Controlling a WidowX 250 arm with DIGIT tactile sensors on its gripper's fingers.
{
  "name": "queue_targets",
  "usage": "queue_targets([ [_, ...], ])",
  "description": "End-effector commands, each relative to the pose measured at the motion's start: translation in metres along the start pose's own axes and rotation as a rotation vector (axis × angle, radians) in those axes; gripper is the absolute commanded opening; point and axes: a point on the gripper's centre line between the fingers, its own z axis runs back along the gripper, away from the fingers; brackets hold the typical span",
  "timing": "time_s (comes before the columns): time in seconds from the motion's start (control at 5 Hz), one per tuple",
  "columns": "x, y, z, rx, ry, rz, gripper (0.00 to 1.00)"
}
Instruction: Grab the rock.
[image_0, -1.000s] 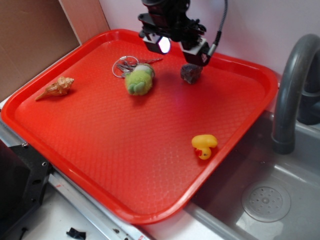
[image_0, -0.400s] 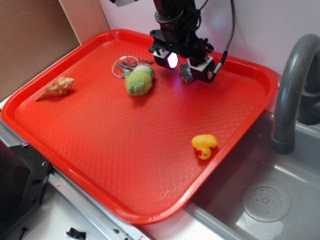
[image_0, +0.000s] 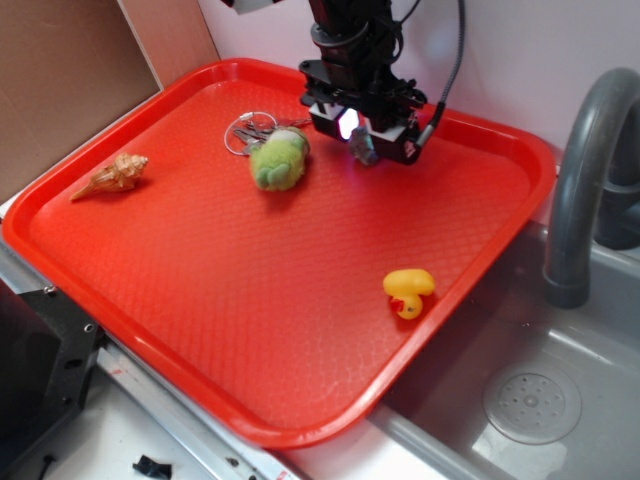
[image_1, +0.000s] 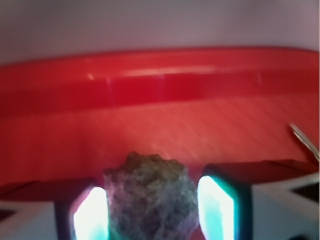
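Gripper straddling the rock at the far side of the red tray

From the wrist view we see the rock (image_1: 150, 197) sitting between the two glowing fingers (image_1: 92, 215), the jaws spread about as wide as the stone, no clear gap showing on either side; whether either pad touches it we cannot tell. The gripper (image_0: 362, 132) hangs low over the far part of the tray (image_0: 150, 330), the rock (image_0: 366, 150) barely peeking out beneath. It looks lumpy and roughly round; we make out no clear long axis or facing. We find no readable writing anywhere.

rock (image_1: 150, 197) btwn fingers (image_1: 218, 206), on tray (image_1: 160, 90)
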Motion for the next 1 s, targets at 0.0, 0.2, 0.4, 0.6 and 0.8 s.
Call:
queue_targets([
  [0.0, -0.007, 0.005, 0.107, -0.058, -0.069, 0.037, 0.0],
  [0.2, -0.04, 0.01, 0.161, -0.088, -0.106, 0.056, 0.0],
  [0.4, -0.075, 0.022, 0.205, -0.118, -0.111, 0.054, 0.0],
  [0.6, -0.103, 0.029, 0.232, -0.128, -0.118, -0.029, 0.0],
  [0.8, -0.111, 0.036, 0.236, -0.185, -0.066, -0.036, 0.0],
])
